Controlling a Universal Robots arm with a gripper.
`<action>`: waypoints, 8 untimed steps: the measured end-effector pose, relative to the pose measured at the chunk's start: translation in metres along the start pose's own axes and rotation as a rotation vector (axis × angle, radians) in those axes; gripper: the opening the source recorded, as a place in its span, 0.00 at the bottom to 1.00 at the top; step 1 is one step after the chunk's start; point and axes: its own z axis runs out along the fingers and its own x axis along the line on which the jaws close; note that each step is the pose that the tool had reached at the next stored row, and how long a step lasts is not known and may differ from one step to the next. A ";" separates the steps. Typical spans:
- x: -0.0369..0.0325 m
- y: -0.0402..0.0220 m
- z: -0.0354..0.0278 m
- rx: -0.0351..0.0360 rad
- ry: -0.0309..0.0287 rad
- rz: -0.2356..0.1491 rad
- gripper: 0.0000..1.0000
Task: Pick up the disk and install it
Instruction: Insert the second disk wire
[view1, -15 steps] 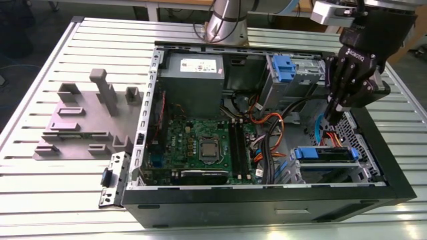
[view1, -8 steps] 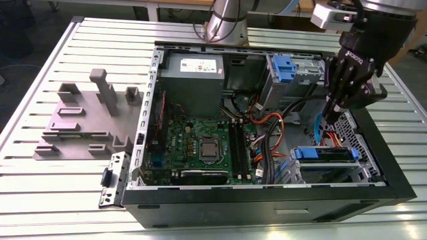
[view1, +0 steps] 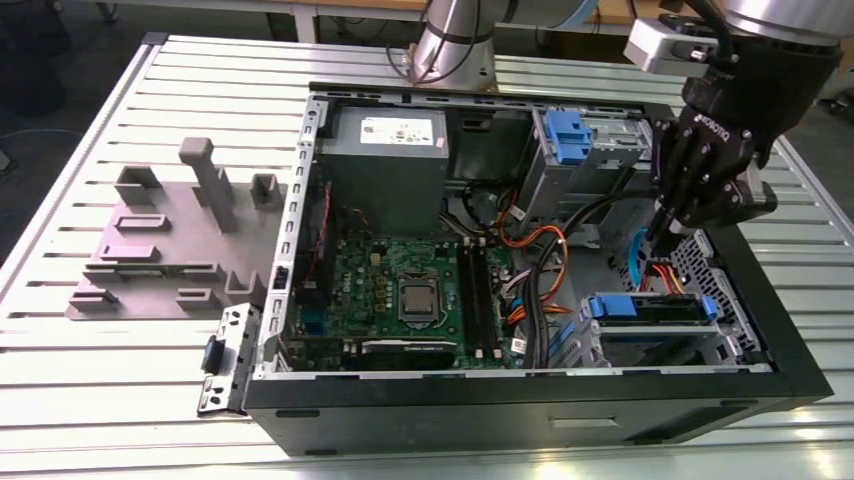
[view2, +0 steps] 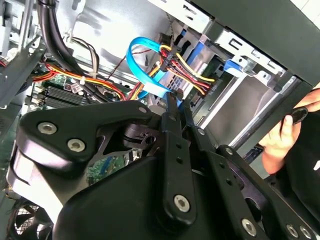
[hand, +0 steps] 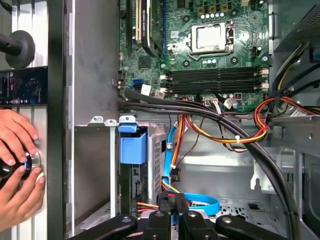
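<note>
1. The disk (view1: 650, 308) is seen seated in the drive cage at the corner of the open computer case (view1: 534, 400) on the exterior view's right, its blue plastic rail facing up; in the first wrist view the same blue rail (hand: 132, 145) is shown with the drive body running lengthwise beside it into the cage.
2. The gripper (view1: 674, 232) is held inside the case just above the disk, between the cage and the bundle of coloured cables (view1: 534, 245).
3. The fingers (view2: 172, 107) are drawn together, their tips almost touching, and something thin seems to be gripped between them; a blue ribbon cable (view2: 145, 65) lies just beyond the tips.
4. The disk is judged already installed, lying just below and slightly toward the case's near wall from the fingers.
5. A person's hands (hand: 17, 165) are pictured on a control at the bench edge outside the case.
6. The grey slotted holder block (view1: 167, 245) stands on the bench, right beside the case.
</note>
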 end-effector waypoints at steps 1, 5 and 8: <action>0.0001 0.0001 0.0001 0.0004 -0.0001 0.000 0.16; 0.0002 0.0007 0.0001 0.0015 -0.0001 0.000 0.16; 0.0003 0.0007 0.0002 0.0014 -0.0001 0.000 0.16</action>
